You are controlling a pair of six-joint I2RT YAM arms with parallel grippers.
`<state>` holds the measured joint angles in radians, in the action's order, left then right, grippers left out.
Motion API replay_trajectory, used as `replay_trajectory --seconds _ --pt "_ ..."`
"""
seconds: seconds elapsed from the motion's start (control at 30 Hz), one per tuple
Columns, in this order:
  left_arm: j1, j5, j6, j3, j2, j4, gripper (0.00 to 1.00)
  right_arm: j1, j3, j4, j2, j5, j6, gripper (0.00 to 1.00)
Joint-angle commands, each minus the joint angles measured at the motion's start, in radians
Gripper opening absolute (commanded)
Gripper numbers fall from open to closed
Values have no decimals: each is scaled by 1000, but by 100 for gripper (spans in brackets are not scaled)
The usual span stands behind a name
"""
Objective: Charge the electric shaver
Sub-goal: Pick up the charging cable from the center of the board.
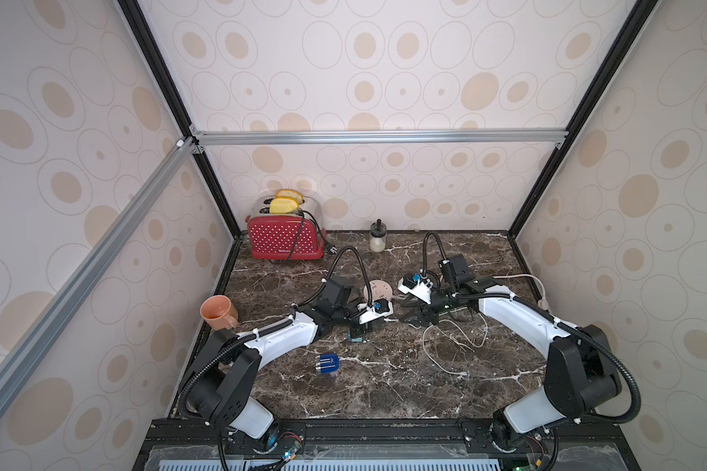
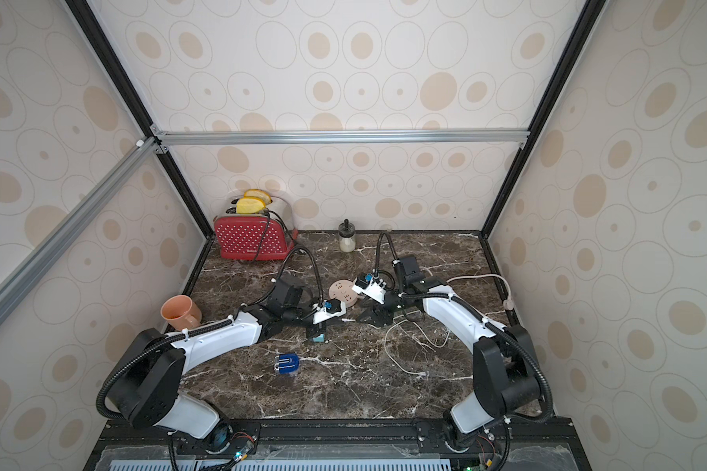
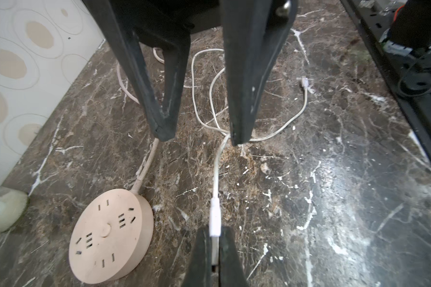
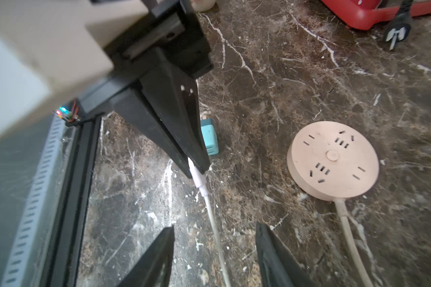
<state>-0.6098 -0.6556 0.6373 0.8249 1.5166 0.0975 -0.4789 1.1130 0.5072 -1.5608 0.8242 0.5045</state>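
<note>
Your left tool (image 3: 215, 232) is clamped tight on the white plug (image 3: 215, 216) at one end of a thin white cable (image 3: 279, 131); the plug's tip is hidden between its black fingers (image 3: 202, 256); the cable runs away from it in loose loops across the dark brown marble counter (image 1: 405, 391). Your right tool (image 4: 214, 228) faces the left one with its jaws spread wide; the cable passes between them and they grip nothing.

The electric shaver (image 1: 327, 363), a small deep-blue flat block with thin white lines on its face, lies on the counter near the front; it is just beside your left arm (image 1: 286, 338) and well apart from both tools.

A light teal cube adapter (image 1: 356, 336) sits just beside the left tool, on the side toward the shaver; a round pale pink socket hub (image 1: 378, 290) lies flat behind the two tools, its thick pale cord (image 4: 346, 223) trailing toward the counter's right edge. At the back left stands a red dotted toaster (image 1: 284, 240) with yellow slices (image 1: 282, 205) in its slots; a small glass jar (image 1: 377, 238) stands near the back wall; an orange mug (image 1: 218, 312) sits at the left edge.
</note>
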Motion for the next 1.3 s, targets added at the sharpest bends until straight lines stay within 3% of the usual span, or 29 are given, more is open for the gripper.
replay_trajectory --seconds 0.0,0.27,0.7,0.77,0.9,1.0,1.2,1.27 --pt "-7 49 64 -22 -28 129 0 0 45 96 -63 127 -46 55" --pt "-21 114 123 -85 -44 282 0 -1 73 80 -138 187 -106 56" --pt "-42 59 161 -68 -55 247 0 -2 121 55 -205 211 -102 56" --pt "-42 60 166 -68 -58 246 0 -2 135 77 -216 220 -86 53" --pt "-42 62 171 -73 -61 249 0 -3 140 96 -226 240 -73 39" --pt "-42 80 174 -87 -62 276 0 -2 147 128 -232 245 -52 38" --pt "-42 81 173 -92 -68 283 0 0 140 139 -227 245 -35 21" --pt "-43 78 173 -93 -68 279 0 2 140 132 -222 247 -36 20"
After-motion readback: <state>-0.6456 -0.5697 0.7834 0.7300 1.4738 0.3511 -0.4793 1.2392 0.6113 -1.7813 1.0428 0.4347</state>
